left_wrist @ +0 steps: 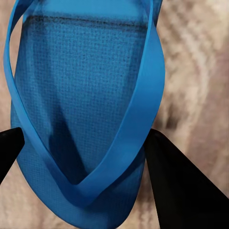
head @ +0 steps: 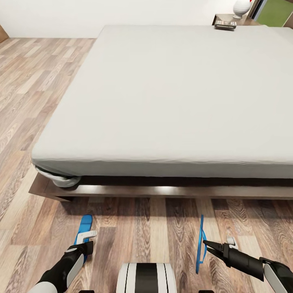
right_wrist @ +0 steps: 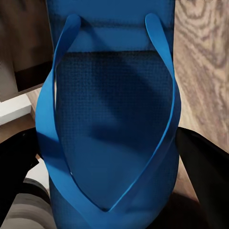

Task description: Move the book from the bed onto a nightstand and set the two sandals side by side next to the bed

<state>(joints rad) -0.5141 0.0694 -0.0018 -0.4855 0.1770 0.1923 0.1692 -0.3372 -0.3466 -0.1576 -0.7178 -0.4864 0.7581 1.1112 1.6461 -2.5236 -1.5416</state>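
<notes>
A large bed (head: 171, 93) with a whitish mattress stands ahead of me. At its far right corner is the nightstand (head: 219, 18), with the small dark book (head: 225, 25) lying in front of it on the bed's far edge. One blue sandal (head: 85, 225) lies face up over the floor at lower left; my left gripper (head: 84, 245) is shut across its width, and in the left wrist view the black fingers (left_wrist: 179, 183) press both edges of that sandal (left_wrist: 81, 95). My right gripper (head: 208, 245) is shut on the other sandal (head: 200, 244), which hangs on edge just above the floor; the right wrist view has it (right_wrist: 112, 124) between the fingers (right_wrist: 202, 167).
A white lamp base (head: 241, 7) stands on the nightstand behind the book. The bed's dark wooden frame (head: 162, 190) juts out low in front of me. Wood-plank floor (head: 28, 106) runs along the bed's left side and between the two sandals.
</notes>
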